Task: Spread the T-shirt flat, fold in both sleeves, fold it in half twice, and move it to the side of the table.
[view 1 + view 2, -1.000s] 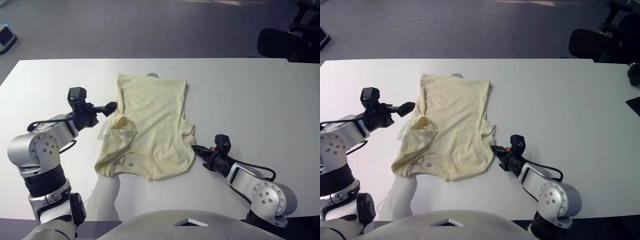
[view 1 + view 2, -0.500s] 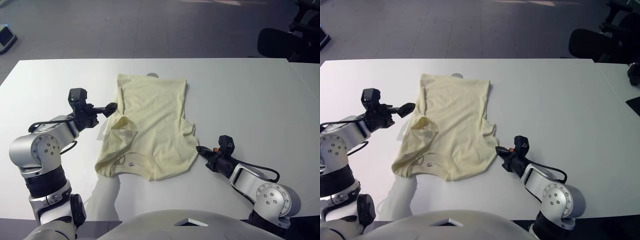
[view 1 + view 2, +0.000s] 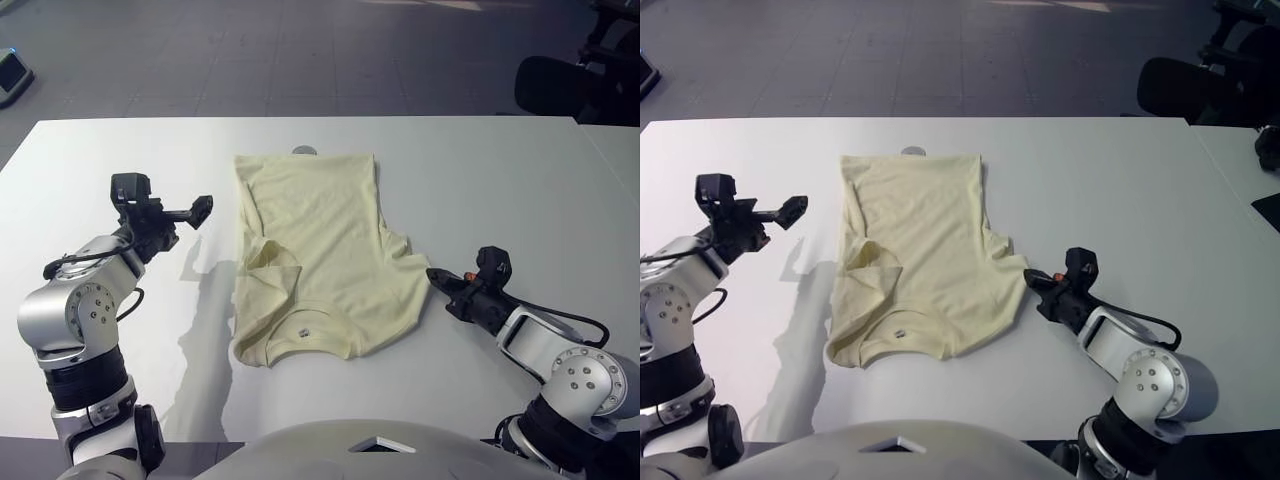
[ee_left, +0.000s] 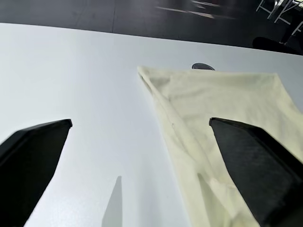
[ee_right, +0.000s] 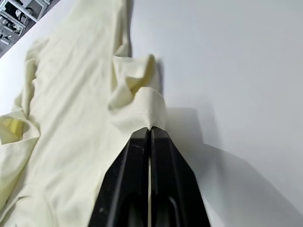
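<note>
- Table: white. The T-shirt is near the middle, so the move to the side is not yet done.
- T-shirt: pale yellow, one layer deep over most of its body. Hem toward 12 o'clock, collar and neck label toward 6. The body lies fairly flat, with creases down the 9 o'clock edge.
  - Sleeve on the 9 o'clock side: lies turned in over the chest but rumpled, not a clean fold.
  - Sleeve on the 3 o'clock side: bunched and drawn outward toward 4 o'clock, not folded in.
- Judgement on progress: spreading is close to finished, the sleeve folds are half-made at best, and neither halving fold has begun. Most of the task is left.
- Right gripper: at 4 o'clock of the shirt, low on the table. Its fingers are pressed together on a small peak of cloth at the sleeve edge. This reads as a pull to open that side out.
- Left gripper: at 9 o'clock of the shirt, apart from the cloth and raised off the table. Its fingers are spread wide with nothing between them.
- Small grey disc: on the table at 12 o'clock, touching or tucked just under the hem. I cannot tell what it is.
</note>
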Motion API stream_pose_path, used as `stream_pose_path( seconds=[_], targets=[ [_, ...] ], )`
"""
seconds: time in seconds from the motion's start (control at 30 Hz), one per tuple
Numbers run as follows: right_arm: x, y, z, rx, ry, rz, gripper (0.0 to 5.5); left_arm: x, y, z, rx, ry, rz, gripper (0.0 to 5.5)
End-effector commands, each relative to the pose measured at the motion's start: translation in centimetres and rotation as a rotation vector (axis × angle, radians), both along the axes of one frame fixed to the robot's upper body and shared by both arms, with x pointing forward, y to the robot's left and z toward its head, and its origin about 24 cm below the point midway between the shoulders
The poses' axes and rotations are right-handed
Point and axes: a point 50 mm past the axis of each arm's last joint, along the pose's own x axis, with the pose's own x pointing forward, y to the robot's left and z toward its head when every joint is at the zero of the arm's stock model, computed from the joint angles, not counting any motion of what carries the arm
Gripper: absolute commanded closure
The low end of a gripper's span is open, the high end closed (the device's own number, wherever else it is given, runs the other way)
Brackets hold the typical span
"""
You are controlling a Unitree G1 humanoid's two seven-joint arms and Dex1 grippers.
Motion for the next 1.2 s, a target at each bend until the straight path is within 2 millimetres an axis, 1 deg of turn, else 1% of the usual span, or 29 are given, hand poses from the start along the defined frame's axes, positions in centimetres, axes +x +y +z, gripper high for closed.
stream_pose_path(
  seconds=[0.03,0.27,0.4,0.5,0.67,0.73,0.8,0.83,0.9,0.93,0.97,1.0,1.07,1.1,1.13,1.17,1.2],
  targets=[
    [0.1,2.0,1.1,0.007,-0.062,0.079,5.47,-0.1,-0.1,0.4,0.040,-0.021,0.001,0.10],
    [-0.3,6.1,0.7,0.065,-0.037,0.231,5.47,-0.2,-0.4,0.1,0.057,-0.003,0.002,0.10],
    [0.4,8.2,0.5,0.082,-0.014,0.317,5.47,-0.1,-0.5,-0.1,0.057,0.002,0.003,0.10],
    [1.2,9.8,-0.1,0.084,0.012,0.380,5.47,0.1,-0.8,-0.1,0.056,0.003,-0.003,0.10],
    [1.5,11.7,-0.5,0.090,0.015,0.457,5.47,0.3,-1.0,-0.1,0.059,0.000,-0.013,0.10],
    [1.3,12.1,-0.4,0.107,0.011,0.492,5.16,0.2,-1.2,-0.2,0.062,0.004,-0.022,0.10],
    [1.3,12.3,0.3,0.164,-0.020,0.500,4.85,0.2,-1.5,-0.4,0.068,0.010,-0.041,0.10],
    [1.4,12.2,0.7,0.197,-0.040,0.498,4.73,0.1,-1.6,-0.5,0.071,0.011,-0.045,0.10],
    [2.0,11.3,1.8,0.237,-0.106,0.485,4.32,-0.1,-1.8,-0.7,0.074,0.010,-0.060,0.10],
    [2.3,10.7,2.3,0.233,-0.137,0.472,4.21,-0.2,-1.9,-0.7,0.076,0.007,-0.069,0.10],
    [2.8,9.6,2.8,0.186,-0.177,0.454,4.04,-0.3,-2.1,-0.7,0.086,0.000,-0.082,0.10],
    [3.1,8.5,3.2,0.110,-0.211,0.438,3.86,-0.3,-2.1,-0.6,0.102,-0.009,-0.099,0.10],
    [3.6,5.4,3.6,-0.145,-0.267,0.410,3.51,-0.7,-2.0,-0.7,0.166,-0.031,-0.156,0.10],
    [3.7,3.7,3.7,-0.293,-0.290,0.398,3.36,-1.0,-1.7,-0.9,0.233,-0.042,-0.205,0.10],
    [3.5,2.2,3.8,-0.427,-0.312,0.411,3.19,-1.4,-1.4,-1.1,0.304,-0.046,-0.258,0.10],
    [3.1,0.8,3.7,-0.573,-0.334,0.454,3.05,-1.9,-1.1,-1.4,0.398,-0.050,-0.329,0.10],
    [2.6,-0.2,3.5,-0.692,-0.351,0.519,2.83,-2.4,-0.7,-1.7,0.471,-0.050,-0.395,0.10]
  ],
)
